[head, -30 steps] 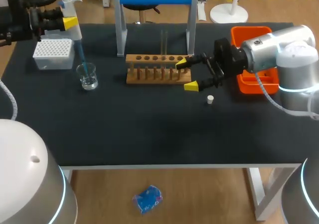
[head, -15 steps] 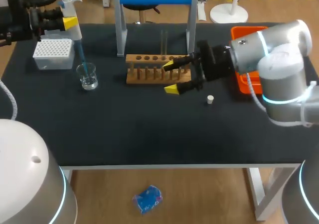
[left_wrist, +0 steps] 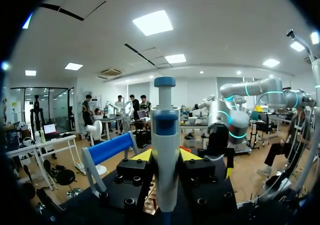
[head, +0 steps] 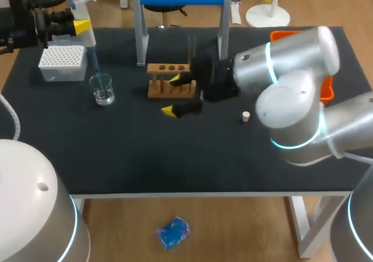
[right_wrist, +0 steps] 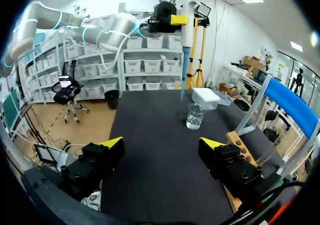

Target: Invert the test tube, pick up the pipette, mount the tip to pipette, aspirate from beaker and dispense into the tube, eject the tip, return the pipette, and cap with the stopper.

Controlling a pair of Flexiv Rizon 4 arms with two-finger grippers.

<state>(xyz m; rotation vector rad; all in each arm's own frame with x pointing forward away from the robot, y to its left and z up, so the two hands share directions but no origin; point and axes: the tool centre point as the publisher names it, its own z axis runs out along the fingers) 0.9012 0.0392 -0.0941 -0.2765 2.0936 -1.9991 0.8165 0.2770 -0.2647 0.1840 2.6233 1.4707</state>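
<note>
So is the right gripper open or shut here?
Open: the right gripper has its yellow tips wide apart, with nothing held between them.

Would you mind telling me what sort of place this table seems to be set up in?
Probably a chemistry-style lab bench set up for robot practice: a wooden test tube rack, a glass beaker and a box of pipette tips stand on the dark table.

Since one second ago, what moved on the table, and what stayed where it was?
My open right gripper swept toward my left along the front of the brown wooden test tube rack, from its right end toward its left end, grabbing nothing. My left gripper kept the white and blue pipette over the small clear glass beaker. The little white stopper stayed put.
</note>
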